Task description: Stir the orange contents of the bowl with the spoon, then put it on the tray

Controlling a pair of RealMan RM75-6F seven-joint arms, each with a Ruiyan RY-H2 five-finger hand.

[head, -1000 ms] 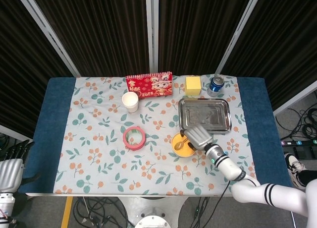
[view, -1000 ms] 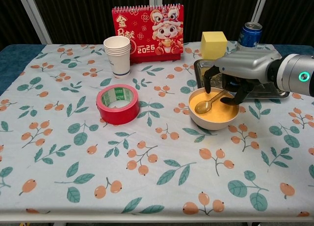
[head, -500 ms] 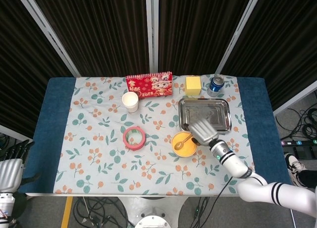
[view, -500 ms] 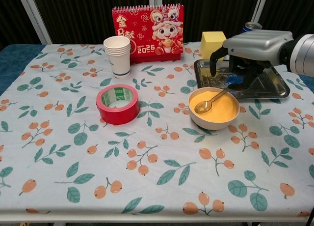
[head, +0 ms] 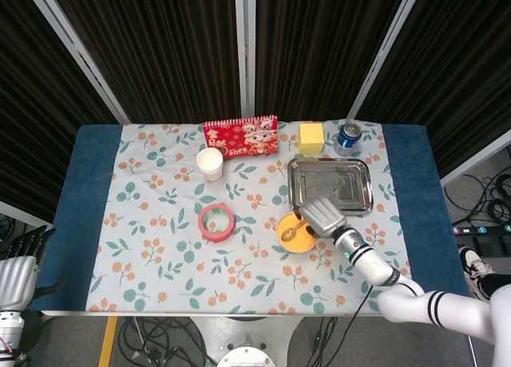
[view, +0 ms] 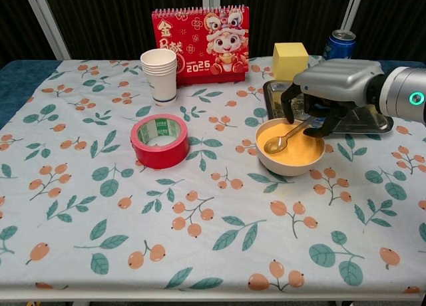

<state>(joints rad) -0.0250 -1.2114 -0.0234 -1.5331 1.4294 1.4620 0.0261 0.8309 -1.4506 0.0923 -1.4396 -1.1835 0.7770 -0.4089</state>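
Your right hand [view: 324, 96] hovers over the bowl [view: 291, 146] of orange mixture, fingers [view: 290, 105] apart on either side of the spoon [view: 283, 140] handle; tray [view: 363, 123] behind, tape roll [view: 160, 140] left.

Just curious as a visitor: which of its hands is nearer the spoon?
Right. The right hand hangs over the spoon handle in the bowl; the left hand sits off the table's left edge.
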